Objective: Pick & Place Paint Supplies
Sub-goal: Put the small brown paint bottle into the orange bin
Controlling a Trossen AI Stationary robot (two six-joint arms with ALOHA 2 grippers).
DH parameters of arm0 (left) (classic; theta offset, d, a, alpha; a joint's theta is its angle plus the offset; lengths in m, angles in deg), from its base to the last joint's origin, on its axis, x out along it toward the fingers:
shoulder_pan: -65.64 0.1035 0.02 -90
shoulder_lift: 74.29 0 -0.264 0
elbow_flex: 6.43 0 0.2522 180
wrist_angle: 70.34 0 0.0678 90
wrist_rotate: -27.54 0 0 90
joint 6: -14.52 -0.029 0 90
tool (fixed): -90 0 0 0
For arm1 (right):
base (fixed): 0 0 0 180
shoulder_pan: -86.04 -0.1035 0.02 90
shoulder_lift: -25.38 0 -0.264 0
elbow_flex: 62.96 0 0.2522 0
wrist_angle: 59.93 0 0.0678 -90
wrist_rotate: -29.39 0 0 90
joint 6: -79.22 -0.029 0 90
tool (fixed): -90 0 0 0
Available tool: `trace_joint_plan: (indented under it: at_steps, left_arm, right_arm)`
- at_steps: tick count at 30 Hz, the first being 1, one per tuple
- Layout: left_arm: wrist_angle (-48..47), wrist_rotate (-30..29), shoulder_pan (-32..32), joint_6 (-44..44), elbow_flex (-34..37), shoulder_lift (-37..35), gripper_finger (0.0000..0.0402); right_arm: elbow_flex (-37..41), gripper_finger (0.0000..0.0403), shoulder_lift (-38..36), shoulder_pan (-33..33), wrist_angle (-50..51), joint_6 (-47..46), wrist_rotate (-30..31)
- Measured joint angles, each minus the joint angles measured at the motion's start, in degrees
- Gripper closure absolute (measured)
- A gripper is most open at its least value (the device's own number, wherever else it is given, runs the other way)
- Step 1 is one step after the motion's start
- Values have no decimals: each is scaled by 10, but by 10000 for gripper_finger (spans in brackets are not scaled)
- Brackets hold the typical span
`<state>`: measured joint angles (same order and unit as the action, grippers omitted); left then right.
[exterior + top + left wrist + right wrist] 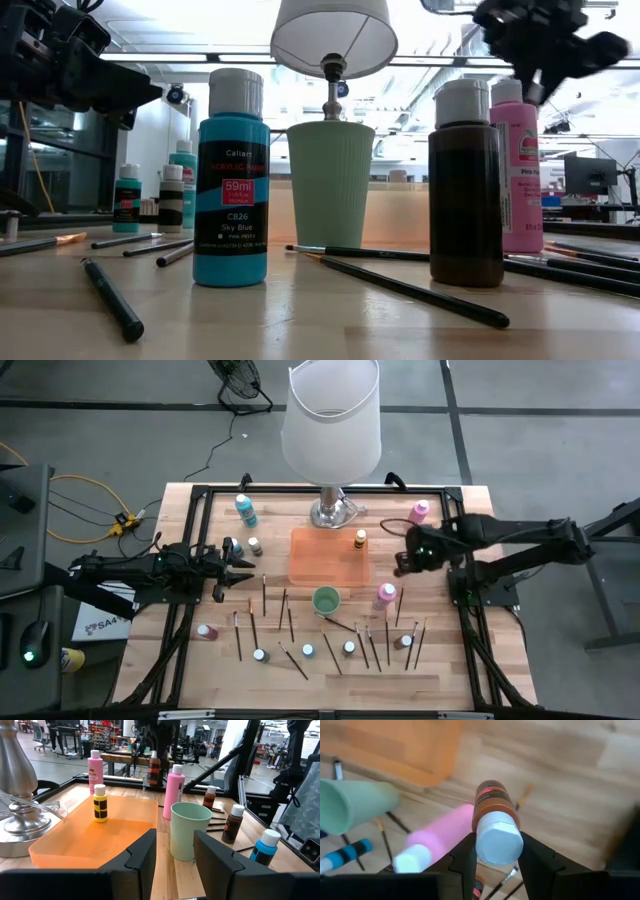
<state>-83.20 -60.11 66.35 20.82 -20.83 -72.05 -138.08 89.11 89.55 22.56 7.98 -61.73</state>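
High view: left gripper hovers over the table's left side, fingers part-way apart with nothing between them, aimed toward the orange tray and green cup. A yellow bottle stands in the tray. Right gripper, raised near the tray's right edge, is clamped on a brown, white-capped bottle, above a pink bottle.

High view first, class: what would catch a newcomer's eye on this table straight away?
The big white lamp at the table's far edge dominates, with an orange tray in front of it holding one yellow bottle. Brushes and small bottles lie scattered across the near half around a green cup. The right gripper holds a brown bottle above the table.
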Motion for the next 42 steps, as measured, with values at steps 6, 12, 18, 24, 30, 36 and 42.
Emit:
trace_joint_plan:
  at_steps: [6, 12, 18, 24, 30, 36, 42]
  left_arm:
    - [0, 0, 0, 0, 0, 0, 275]
    - [0, 0, 0, 0, 0, 0, 275]
    - [0, 0, 0, 0, 0, 0, 275]
    - [0, 0, 0, 0, 0, 0, 275]
    - [0, 0, 0, 0, 0, 0, 275]
    - [0, 0, 0, 0, 0, 0, 275]
    - [0, 0, 0, 0, 0, 0, 275]
  right_arm:
    - [-77, 275, 69, 40, 0, 143, -8]
    - [-164, 289, 172, 75, -1, 259, -22]
    - [-235, 272, 267, 93, -2, 304, -23]
    - [-247, 274, 323, 98, -1, 263, -24]
    - [-247, 314, 351, 103, -20, 244, -19]
    - [-247, 347, 351, 105, -19, 234, 13]
    - [-247, 351, 348, 99, -53, 316, -16]
